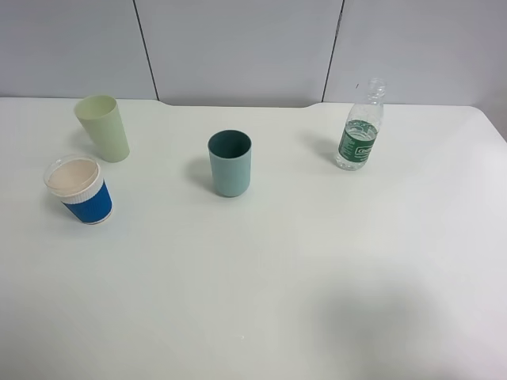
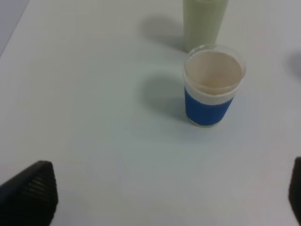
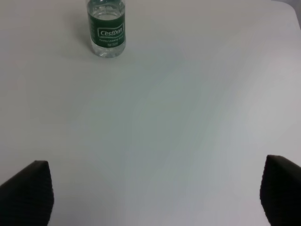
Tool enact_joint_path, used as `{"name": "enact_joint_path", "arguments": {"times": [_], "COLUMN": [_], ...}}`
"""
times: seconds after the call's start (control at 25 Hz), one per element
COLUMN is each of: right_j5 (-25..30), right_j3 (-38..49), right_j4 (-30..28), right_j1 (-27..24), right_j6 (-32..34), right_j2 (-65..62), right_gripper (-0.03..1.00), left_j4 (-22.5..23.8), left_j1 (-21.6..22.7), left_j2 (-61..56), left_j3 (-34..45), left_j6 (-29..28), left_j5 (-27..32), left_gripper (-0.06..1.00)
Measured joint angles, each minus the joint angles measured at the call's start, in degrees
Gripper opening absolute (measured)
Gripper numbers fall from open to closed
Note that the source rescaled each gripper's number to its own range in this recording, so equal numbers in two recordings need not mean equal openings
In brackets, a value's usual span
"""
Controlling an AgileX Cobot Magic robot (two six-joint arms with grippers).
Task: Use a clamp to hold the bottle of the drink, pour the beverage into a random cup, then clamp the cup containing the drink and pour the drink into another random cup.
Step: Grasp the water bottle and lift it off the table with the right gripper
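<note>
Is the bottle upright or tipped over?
Upright. The bottle stands on its base on the table, neck pointing up in the high view. Nothing touches it.

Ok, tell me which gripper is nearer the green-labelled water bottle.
Right. The right gripper has the water bottle standing ahead of its open jaws, untouched. The left gripper faces the blue-sleeved cup across the table, with the bottle outside its view.

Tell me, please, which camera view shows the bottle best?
The exterior high view: the bottle stands whole, cap to base. The right wrist view cuts off its top, showing only the labelled lower part. The left wrist view misses it.
</note>
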Motion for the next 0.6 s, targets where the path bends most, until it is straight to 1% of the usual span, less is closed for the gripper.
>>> {"name": "enact_joint_path", "arguments": {"times": [0.6], "right_j5": [0.0], "right_j3": [0.0], "right_j4": [0.0], "right_j1": [0.0], "right_j6": [0.0], "right_j2": [0.0], "right_gripper": [0.75], "left_j4": [0.0], "left_j1": [0.0], "left_j2": [0.0], "left_j3": [0.0], "left_j6": [0.0], "left_j5": [0.0], "left_gripper": [1.0]}}
